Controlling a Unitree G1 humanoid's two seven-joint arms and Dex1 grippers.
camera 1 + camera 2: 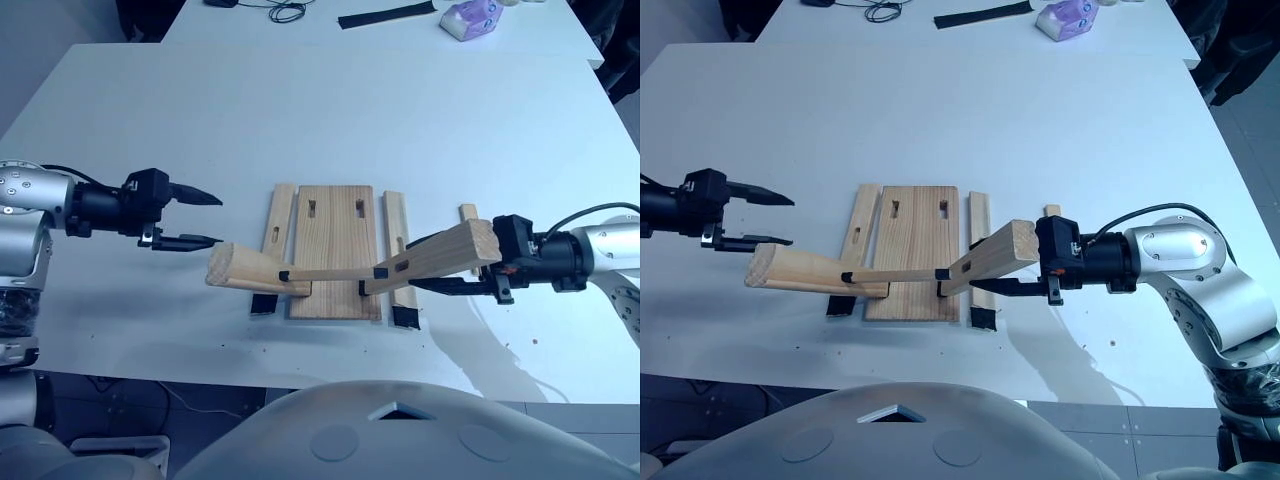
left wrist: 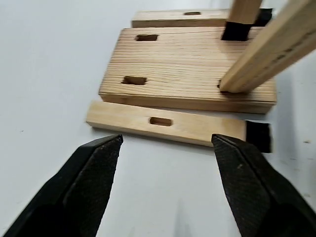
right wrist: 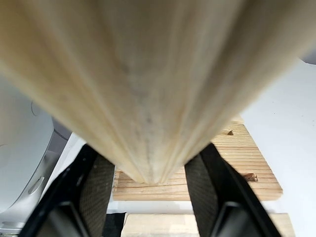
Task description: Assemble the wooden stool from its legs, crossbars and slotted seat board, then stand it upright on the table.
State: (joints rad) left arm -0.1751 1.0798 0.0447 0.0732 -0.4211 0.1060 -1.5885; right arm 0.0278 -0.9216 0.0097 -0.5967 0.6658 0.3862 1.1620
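A half-built frame stands in the seat board's front slots: two thick wooden legs, one at the left (image 1: 245, 270) and one at the right (image 1: 435, 255), joined by a thin crossbar (image 1: 330, 273). My right gripper (image 1: 458, 266) is shut on the right leg's outer end (image 3: 148, 74), a finger (image 3: 94, 192) on each side. The slotted seat board (image 1: 335, 225) lies flat beneath the frame. Loose slotted legs lie along its left side (image 1: 280, 215) and right side (image 1: 397, 225). My left gripper (image 1: 208, 219) stands open just left of the frame's left leg, touching nothing; past its fingertips (image 2: 106, 148) lies the loose leg (image 2: 168, 123).
A short wooden piece (image 1: 468, 212) lies right of the parts, near my right gripper. The white table (image 1: 330, 110) stretches bare behind the parts. On a second table behind are a black strip (image 1: 385, 15), a purple packet (image 1: 470, 18) and cables (image 1: 280, 10).
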